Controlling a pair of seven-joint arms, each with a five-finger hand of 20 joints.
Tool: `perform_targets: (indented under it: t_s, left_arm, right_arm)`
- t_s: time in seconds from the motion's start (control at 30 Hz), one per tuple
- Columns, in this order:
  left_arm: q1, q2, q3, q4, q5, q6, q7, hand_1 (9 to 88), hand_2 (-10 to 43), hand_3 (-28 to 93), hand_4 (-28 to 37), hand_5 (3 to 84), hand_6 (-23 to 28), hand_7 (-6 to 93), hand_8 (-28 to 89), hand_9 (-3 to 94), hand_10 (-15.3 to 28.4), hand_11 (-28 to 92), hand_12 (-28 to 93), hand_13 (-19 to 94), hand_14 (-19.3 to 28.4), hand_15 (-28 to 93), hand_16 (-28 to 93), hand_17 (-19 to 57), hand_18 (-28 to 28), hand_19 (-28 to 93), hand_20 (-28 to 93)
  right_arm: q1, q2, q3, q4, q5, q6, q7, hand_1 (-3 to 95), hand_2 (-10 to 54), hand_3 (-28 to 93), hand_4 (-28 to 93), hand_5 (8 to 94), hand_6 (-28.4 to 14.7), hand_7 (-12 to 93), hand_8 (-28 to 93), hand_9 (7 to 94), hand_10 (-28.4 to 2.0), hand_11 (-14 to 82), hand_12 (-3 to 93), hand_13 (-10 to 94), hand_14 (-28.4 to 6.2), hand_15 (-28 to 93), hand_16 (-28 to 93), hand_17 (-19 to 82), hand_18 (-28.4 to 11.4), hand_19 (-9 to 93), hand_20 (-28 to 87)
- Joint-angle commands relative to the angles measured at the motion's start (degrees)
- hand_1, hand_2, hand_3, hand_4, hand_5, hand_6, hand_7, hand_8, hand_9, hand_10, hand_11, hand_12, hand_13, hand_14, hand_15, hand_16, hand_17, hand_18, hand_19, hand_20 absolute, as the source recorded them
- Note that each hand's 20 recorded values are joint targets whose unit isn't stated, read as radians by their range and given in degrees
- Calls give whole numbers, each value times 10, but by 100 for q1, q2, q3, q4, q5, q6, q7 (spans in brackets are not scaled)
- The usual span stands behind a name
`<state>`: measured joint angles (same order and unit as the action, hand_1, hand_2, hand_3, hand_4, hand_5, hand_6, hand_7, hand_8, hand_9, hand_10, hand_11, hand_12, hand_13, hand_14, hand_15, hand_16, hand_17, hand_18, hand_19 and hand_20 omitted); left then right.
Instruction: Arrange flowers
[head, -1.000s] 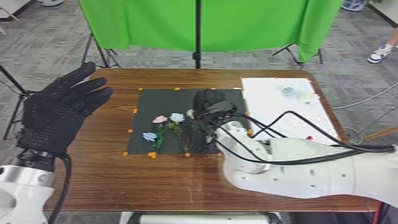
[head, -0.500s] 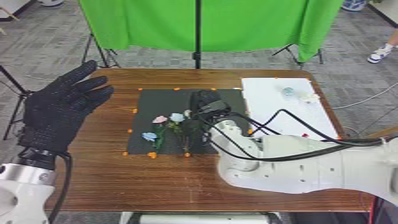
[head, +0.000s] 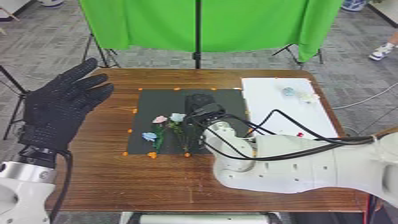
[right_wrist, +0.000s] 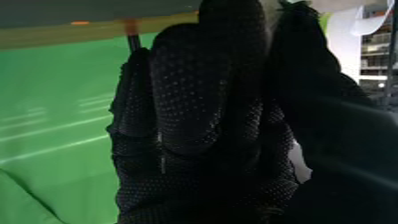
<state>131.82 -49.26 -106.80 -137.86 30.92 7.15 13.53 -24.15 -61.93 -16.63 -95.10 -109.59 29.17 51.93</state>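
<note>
left of the dark mat (head: 158, 102), above the left edge of the brown table (head: 160, 192): left hand (head: 55, 112), open, with thumb and fingers (head: 75, 75) extended and apart, empty. beyond the mat, past the table's far edge: green cloth (head: 147, 25), with an upright black pole (head: 198, 30) before it. around the mat's border: small orange marks (head: 152, 155). on the mat, left of its middle: blue flower (head: 149, 136), nearest the left edge; then pink flower (head: 160, 119), farther from the near edge; then pale blue flower (head: 177, 117), just beside the pink one, with stems toward the mat's near edge. above the right half of the mat: right hand (head: 203, 106), dark against dark; impossible to tell how far open, or whether with anything in its hold, even from the black glove of the right hand (right_wrist: 187, 90) in the right wrist view. right of the mat: white sheet (head: 271, 105), with a small bluish flower (head: 288, 91) toward its far end, a pale flower (head: 309, 97) just beside, and a small red item (head: 300, 134) nearer the right arm (head: 284, 172).
</note>
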Motion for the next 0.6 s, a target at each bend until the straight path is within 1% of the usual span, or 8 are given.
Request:
perform_targets:
  t_s: [0.03, 0.1, 0.13, 0.17, 0.23, 0.3, 0.37, 0.6]
  left_arm:
    - [52, -13, 14, 39, -27, -43, -37, 237, 79, 760, -223, 366, 105, 156, -99, 321, 218, 272, 107, 237, 284, 502, -94, -93, 284, 618, 19]
    - [35, -34, 43, 29, -31, 8, -50, 237, 79, 759, -224, 366, 106, 156, -99, 321, 219, 272, 107, 237, 284, 502, -94, -93, 284, 618, 19]
    - [41, -29, 34, 41, -59, -45, -30, 237, 79, 759, -224, 367, 106, 155, -99, 321, 219, 272, 107, 236, 284, 502, -93, -93, 284, 618, 19]
    - [30, -33, 43, 50, -151, -91, -5, 237, 80, 759, -224, 367, 106, 155, -99, 321, 218, 272, 107, 237, 284, 503, -93, -93, 284, 618, 18]
    - [33, -24, 44, 47, -244, -80, 23, 237, 80, 759, -223, 366, 105, 156, -99, 320, 218, 272, 107, 237, 284, 502, -93, -92, 284, 619, 19]
    - [41, -45, 20, 46, -170, -87, -17, 238, 80, 759, -224, 366, 106, 156, -99, 321, 219, 272, 107, 238, 284, 502, -93, -92, 284, 619, 18]
    - [43, -30, 32, 38, -218, -51, -5, 238, 80, 759, -224, 367, 106, 156, -99, 321, 219, 272, 107, 238, 284, 502, -93, -92, 284, 619, 18]
    - [46, -106, 16, 37, -192, -50, -119, 237, 81, 759, -224, 368, 106, 156, -99, 321, 220, 272, 107, 238, 284, 502, -93, -91, 284, 620, 17]
  right_arm:
    - [-61, -14, 135, -31, 62, -186, -40, 494, -95, 650, -283, 801, 28, 137, 1, 918, -67, 208, 236, 836, -28, 596, 205, 359, -169, 906, 93]
    - [-67, -2, 120, -42, 65, -203, -66, 481, -95, 657, -283, 792, 26, 140, -2, 911, -71, 218, 227, 830, -28, 600, 204, 356, -170, 904, 95]
    - [-95, 6, 148, -45, 50, -241, -73, 471, -95, 664, -283, 787, 25, 142, -6, 907, -72, 229, 212, 828, -30, 602, 201, 355, -170, 903, 98]
    - [-80, 15, 133, -64, 81, -266, -74, 453, -95, 680, -283, 777, 25, 143, -11, 901, -75, 239, 197, 825, -31, 602, 198, 352, -172, 901, 100]
    - [-127, 31, 177, -74, 78, -302, -99, 437, -95, 690, -283, 770, 24, 142, -18, 895, -78, 245, 186, 822, -33, 603, 197, 351, -172, 900, 102]
    - [-130, 52, 180, -101, 92, -339, -101, 421, -95, 704, -283, 763, 24, 142, -30, 893, -79, 250, 179, 821, -35, 604, 195, 350, -173, 900, 103]
    - [-132, 75, 194, -136, 79, -351, -120, 415, -95, 711, -283, 760, 24, 142, -37, 892, -80, 251, 176, 821, -36, 605, 194, 349, -173, 899, 104]
    - [-163, 186, 271, -327, -8, -429, -113, 400, -95, 727, -283, 752, 24, 144, -61, 890, -82, 253, 173, 819, -38, 608, 191, 347, -176, 897, 110]
